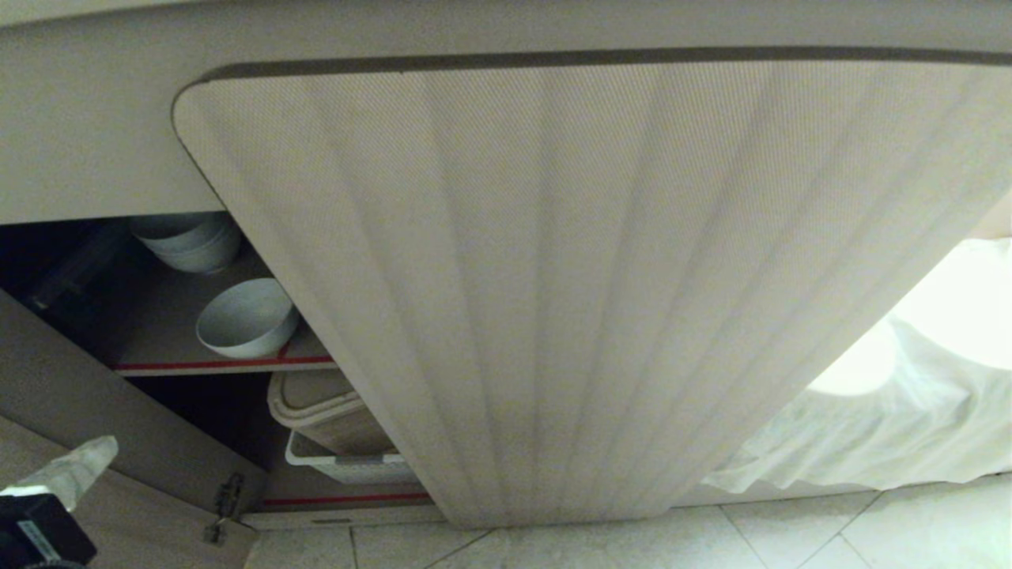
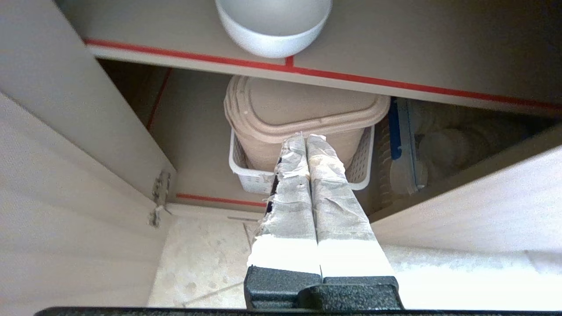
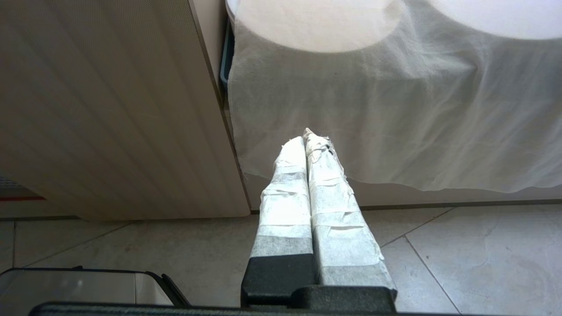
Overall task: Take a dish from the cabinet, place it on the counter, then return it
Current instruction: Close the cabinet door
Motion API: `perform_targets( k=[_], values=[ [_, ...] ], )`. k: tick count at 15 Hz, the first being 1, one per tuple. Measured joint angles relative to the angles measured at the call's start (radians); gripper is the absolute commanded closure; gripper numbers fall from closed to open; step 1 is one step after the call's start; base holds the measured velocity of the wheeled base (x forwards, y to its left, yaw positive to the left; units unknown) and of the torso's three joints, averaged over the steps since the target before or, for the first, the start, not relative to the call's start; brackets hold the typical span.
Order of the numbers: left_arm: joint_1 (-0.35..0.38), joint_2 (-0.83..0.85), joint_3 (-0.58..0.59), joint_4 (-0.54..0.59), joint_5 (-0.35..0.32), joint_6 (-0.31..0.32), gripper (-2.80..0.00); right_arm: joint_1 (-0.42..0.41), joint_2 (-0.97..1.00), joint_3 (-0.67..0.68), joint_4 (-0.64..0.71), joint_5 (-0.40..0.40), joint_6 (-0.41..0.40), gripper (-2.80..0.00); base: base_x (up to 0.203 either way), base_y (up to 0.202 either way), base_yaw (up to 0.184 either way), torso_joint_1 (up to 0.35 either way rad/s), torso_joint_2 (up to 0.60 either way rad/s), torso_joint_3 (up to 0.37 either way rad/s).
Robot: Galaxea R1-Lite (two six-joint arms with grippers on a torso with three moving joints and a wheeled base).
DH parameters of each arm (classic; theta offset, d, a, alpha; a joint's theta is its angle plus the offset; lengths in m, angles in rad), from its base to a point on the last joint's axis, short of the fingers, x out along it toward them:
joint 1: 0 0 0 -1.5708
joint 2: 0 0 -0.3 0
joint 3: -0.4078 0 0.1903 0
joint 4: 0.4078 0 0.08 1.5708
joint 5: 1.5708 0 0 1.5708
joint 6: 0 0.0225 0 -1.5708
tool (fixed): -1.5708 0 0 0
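Note:
The dish, a plain white bowl (image 1: 245,318), stands at the front of the cabinet's upper shelf (image 1: 182,365), just behind its red tape edge. In the left wrist view the dish (image 2: 272,35) sits above and beyond my left gripper (image 2: 306,138), which is shut and empty, well apart from it. In the head view this gripper (image 1: 101,450) is low in the corner, outside the cabinet (image 1: 553,276), whose left door hangs open. My right gripper (image 3: 305,137) is shut and empty, parked above the floor. The counter's top is out of view.
Stacked bowls (image 1: 190,241) sit deeper on the upper shelf. Below, a beige lidded tub (image 2: 303,109) rests in a white basket (image 2: 248,177), directly ahead of the left gripper. The left door (image 1: 95,411) with its hinge (image 1: 225,498) stands close. White cloth (image 1: 909,411) hangs on the right.

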Motion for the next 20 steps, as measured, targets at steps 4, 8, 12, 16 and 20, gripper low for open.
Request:
perform_targets(
  k=[4,8,12,16,20],
  values=[
    [-0.023,-0.091,0.017,0.082,0.000,0.031,0.00,0.000,0.000,0.000,0.000,0.000,0.000,0.00,0.000,0.000,0.000,0.000,0.00,0.000],
    [-0.045,-0.263,0.025,0.273,-0.014,0.062,0.00,0.000,0.000,0.000,0.000,0.000,0.001,0.00,0.000,0.000,0.000,0.000,0.00,0.000],
    [-0.063,-0.436,0.029,0.456,-0.078,0.116,0.00,0.000,0.000,0.000,0.000,0.000,0.001,0.00,0.000,0.000,0.000,0.000,0.00,0.000],
    [-0.049,-0.522,0.067,0.467,-0.137,0.147,0.00,0.000,0.000,0.000,0.000,0.000,0.001,0.00,0.000,0.000,0.000,0.000,0.00,0.000],
    [-0.021,-0.659,0.105,0.479,-0.222,0.149,0.00,0.000,0.000,0.000,0.000,0.000,0.000,0.00,0.000,0.000,0.000,0.000,0.00,0.000]
  ],
)
